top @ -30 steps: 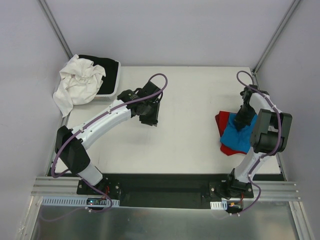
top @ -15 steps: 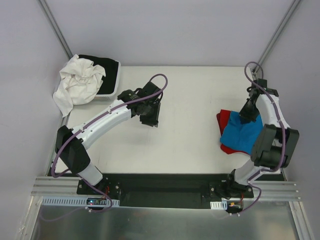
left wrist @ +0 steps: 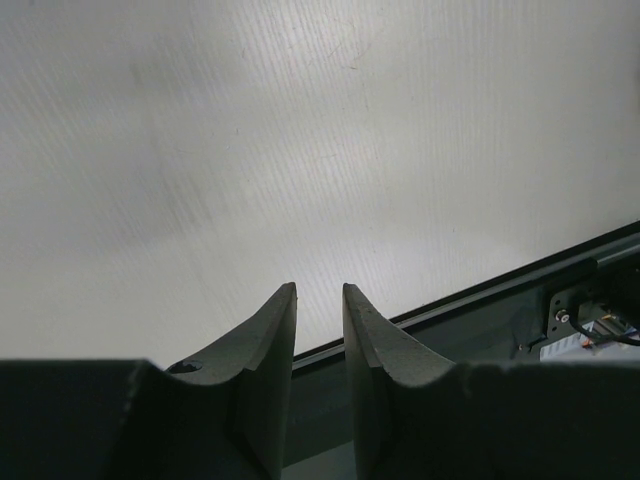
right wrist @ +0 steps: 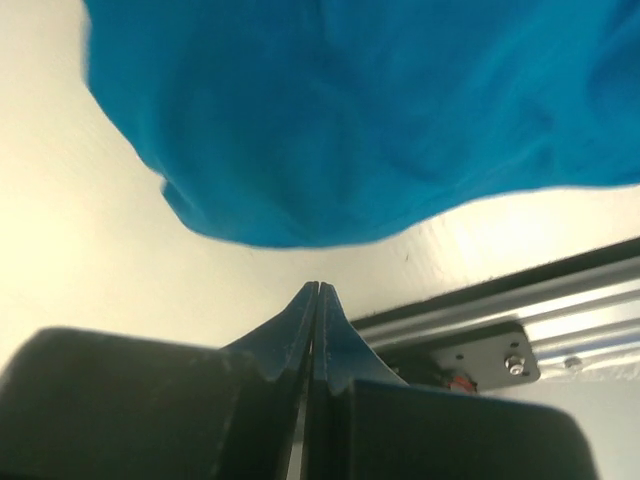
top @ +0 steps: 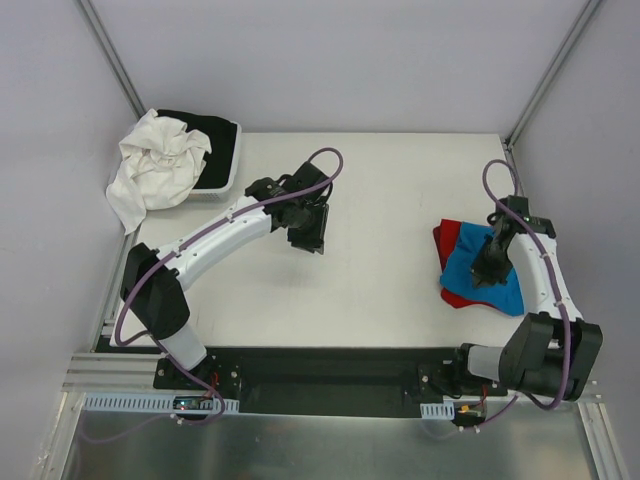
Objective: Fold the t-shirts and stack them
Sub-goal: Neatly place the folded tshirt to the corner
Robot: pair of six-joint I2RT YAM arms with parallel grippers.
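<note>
Right gripper (right wrist: 317, 290): in my wrist view the two fingers are pressed tip to tip, with nothing between them.
Right gripper, place: it hangs over the blue t-shirt (right wrist: 350, 110), with pale desk (right wrist: 80, 280) under the tips. From above, the gripper (top: 487, 268) sits on the 3 o'clock half of the blue cloth.
Right arm, change: a second ago the gripper was further toward 12 o'clock on the pile, and half a second ago further still. It has now come back toward 6 o'clock. The elbow has swung down toward the near rail.
Left gripper (left wrist: 319, 292): the fingers stand a narrow gap apart and hold nothing, with bare desk below them.
Left gripper, change: seen from above, the left gripper (top: 308, 232) has drifted a little toward 3 o'clock. It is well apart from every cloth.
Blue t-shirt (top: 465, 270): it lies on the red t-shirt (top: 450, 240) at the 3 o'clock side of the desk (top: 400, 200). Red shows along its 9 o'clock edge and at its 7 o'clock corner.
Stack, change: I see no shift in its place.
White cloth (top: 155, 165): it is bunched at the 10 o'clock corner, draped over the white tray (top: 228, 172) that holds the black cloth (top: 215, 133). Both are unchanged.
</note>
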